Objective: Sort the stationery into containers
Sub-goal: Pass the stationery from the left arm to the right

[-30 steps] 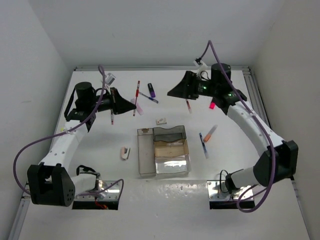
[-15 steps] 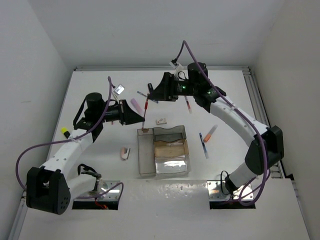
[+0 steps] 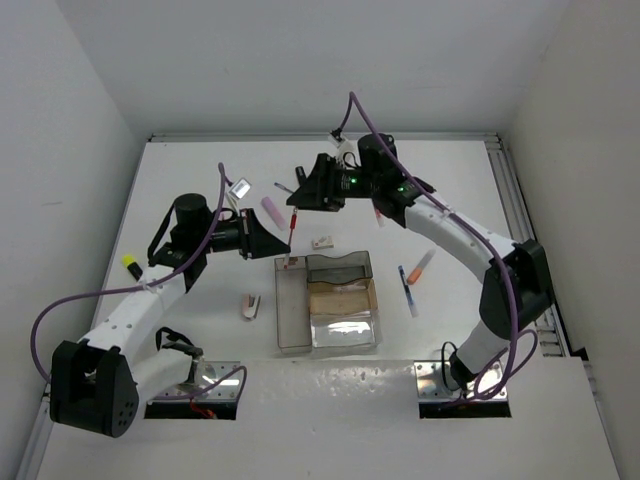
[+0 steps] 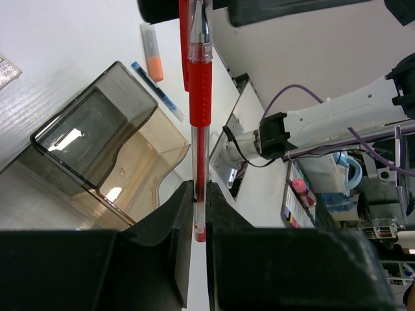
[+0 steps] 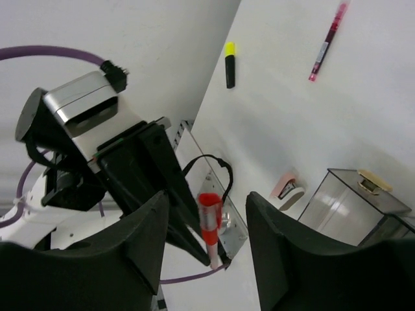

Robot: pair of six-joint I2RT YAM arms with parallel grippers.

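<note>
My left gripper (image 3: pixel 270 240) is shut on the end of a red pen (image 3: pixel 292 236), which it holds in the air over the far end of the long smoky tray (image 3: pixel 288 310). In the left wrist view the pen (image 4: pixel 200 84) runs up from my shut left gripper (image 4: pixel 200 189) towards the right gripper. My right gripper (image 3: pixel 302 196) is open with its fingers on either side of the pen's other end (image 5: pixel 209 223), not touching it (image 5: pixel 207 207). Grey (image 3: pixel 338 268), amber (image 3: pixel 343 298) and clear (image 3: pixel 345 332) trays stand beside the long one.
A pink highlighter (image 3: pixel 271 209), white eraser (image 3: pixel 321 241), pink and white stapler, orange highlighter (image 3: pixel 421 265), blue pen (image 3: pixel 408 290) and yellow highlighter (image 3: pixel 130 265) lie loose on the table. Another red pen (image 5: pixel 327 42) lies farther off.
The right arm swung left and the left gripper moved right. The two grippers now meet above the long tray's far end with the red pen between them.
</note>
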